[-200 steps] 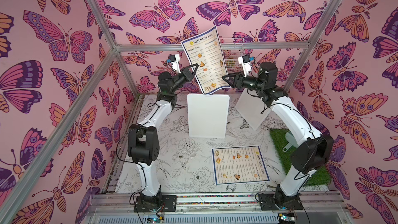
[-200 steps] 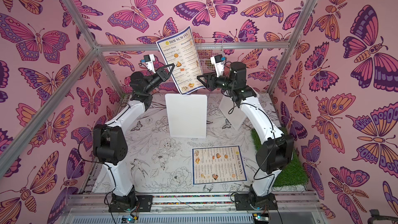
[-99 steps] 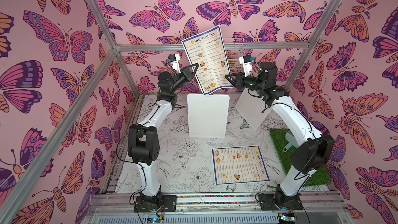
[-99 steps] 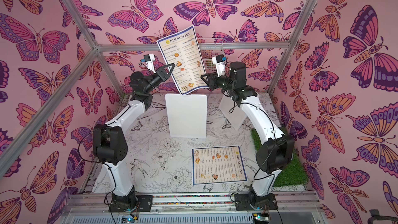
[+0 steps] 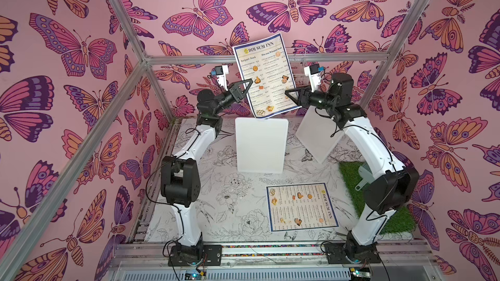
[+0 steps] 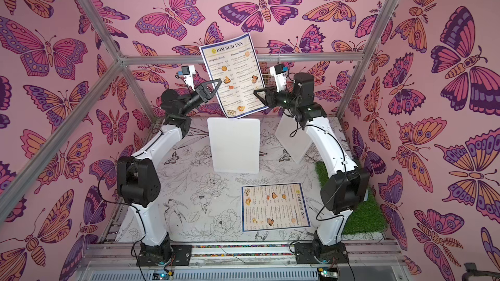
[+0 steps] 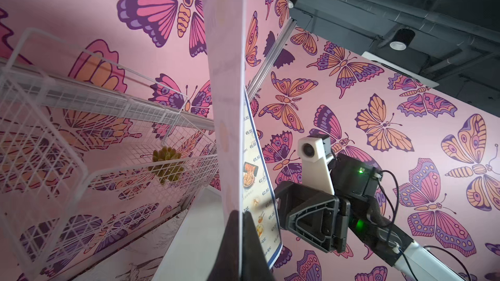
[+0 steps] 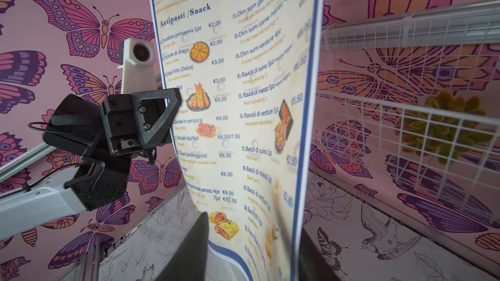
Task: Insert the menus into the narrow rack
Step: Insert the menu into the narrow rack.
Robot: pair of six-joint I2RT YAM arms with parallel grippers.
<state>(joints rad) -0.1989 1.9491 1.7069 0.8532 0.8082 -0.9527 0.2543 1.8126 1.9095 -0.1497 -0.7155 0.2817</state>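
Left claw (image 5: 247, 83): pressed shut on 1 side border of the held menu (image 5: 266, 74). The sheet hangs upright and a little tilted, probably so its lower edge can be fed down into a slot.

Right claw (image 5: 291, 93), straight across the sheet: jaws spread, straddling the opposite border without pinching. My read is that it steadies a floppy sheet against swinging.

The sheet is thin and glossy, cream with a blue border, and bows slightly.

Just behind both claws, on the wall: wire rack (image 7: 108, 120), a fine white grid, narrow.

Below the claws: white board (image 5: 259, 144), smooth, with rounded corners.

Well back toward the arm bases: spare menu (image 5: 301, 206), lying flat on the line-drawn table (image 5: 216, 185), untouched.
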